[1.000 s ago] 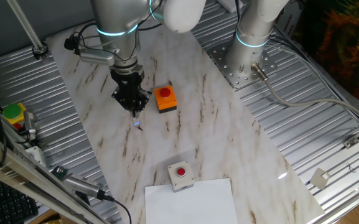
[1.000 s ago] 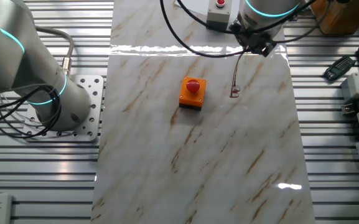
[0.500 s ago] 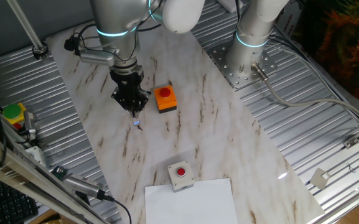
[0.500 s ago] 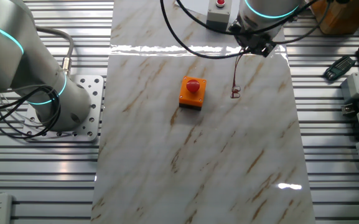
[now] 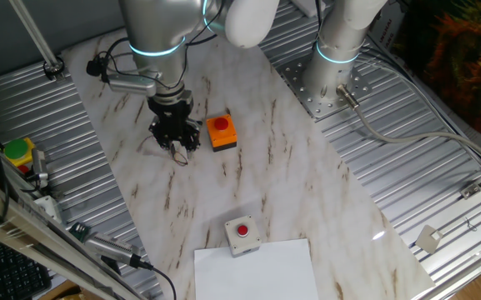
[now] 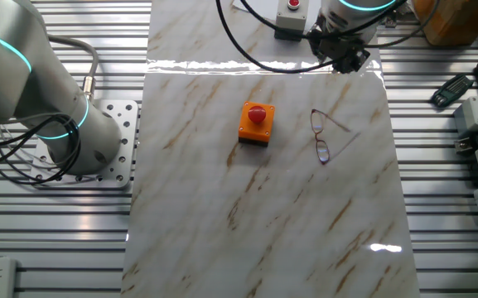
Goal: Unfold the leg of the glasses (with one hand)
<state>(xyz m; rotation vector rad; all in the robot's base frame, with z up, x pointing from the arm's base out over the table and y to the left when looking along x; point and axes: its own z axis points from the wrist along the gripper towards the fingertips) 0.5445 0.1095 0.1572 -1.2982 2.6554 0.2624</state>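
The glasses [image 6: 321,136] are no longer dangling from my claw [image 5: 174,142]: half a second ago they were hanging by one leg beneath my fingertips, and now they are lying flat on the marble surface [image 6: 263,215], right of centre in the other fixed view, just right of the orange box with the red button [image 6: 256,123]. Both lenses are resting on the stone, one above the other in that picture, and one leg is sticking out toward the right, away from the frame, so I am judging that leg to be unfolded. The second leg I am not making out clearly.

My claw is sitting apart from the glasses now, at the top edge of the other fixed view, holding nothing. In the one fixed view it is hovering in the upper left of the frame, just left of the orange box, with the glasses showing only as a thin dark loop at its tips. How wide the fingers are standing I cannot tell from either picture.

I am reading this as the release after the swing-open, with the task close to done.
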